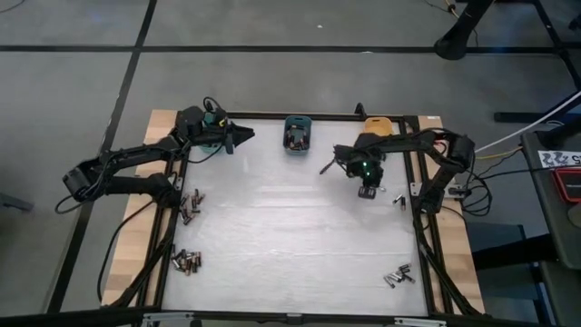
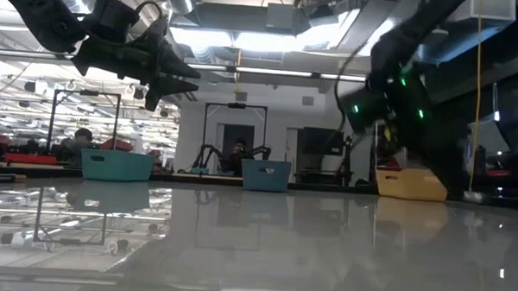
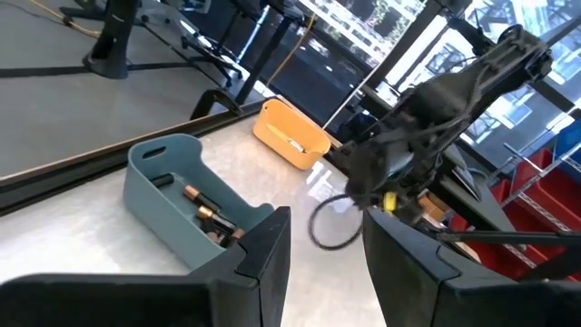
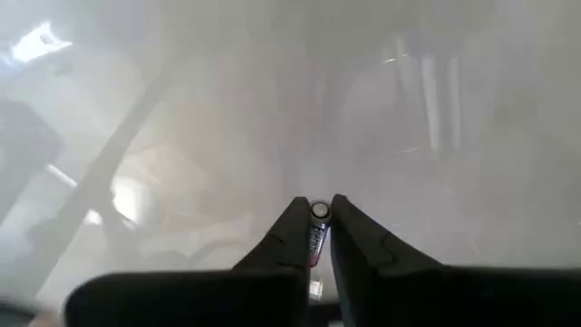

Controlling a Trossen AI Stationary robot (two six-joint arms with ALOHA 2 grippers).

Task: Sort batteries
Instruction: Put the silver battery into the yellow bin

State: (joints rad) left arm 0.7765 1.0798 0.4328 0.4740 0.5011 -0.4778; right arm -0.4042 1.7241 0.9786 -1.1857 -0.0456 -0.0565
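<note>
Table point(image 1: 290, 236) carried 3 bins along its far edge: 1 teal bin point(image 1: 211, 136) at far left, 1 blue bin point(image 1: 297, 134) at far centre, 1 orange bin point(image 1: 378, 125) at far right.

Loose batteries lay in 4 groups on the table. Group at left edge, mid-depth point(image 1: 190, 205): about 6 cells. Group at near-left corner point(image 1: 186, 262): about 7 cells. Group at near-right corner point(image 1: 398, 274): about 5 cells. A pair by the right rail point(image 1: 400, 199): 2 cells at most (too small for an exact count). Blue bin held at least 3 cells point(image 3: 207, 211), coppery bands visible in the left wrist view. Orange bin held 1 pale item; could not tell what.

Right gripper point(image 4: 317, 216) hung above the table, just in front of the orange bin, pointing down. Its 2 fingers point(image 4: 292, 232) were drawn close together, clamped on 1 battery point(image 4: 317, 229), silvery end cap showing between the tips.

Left gripper point(image 1: 247, 136) was raised over the far-left area beside the teal bin, aimed toward the blue bin. Its fingers point(image 3: 269, 259) stood partly apart, a narrow gap, with nothing between them.
</note>
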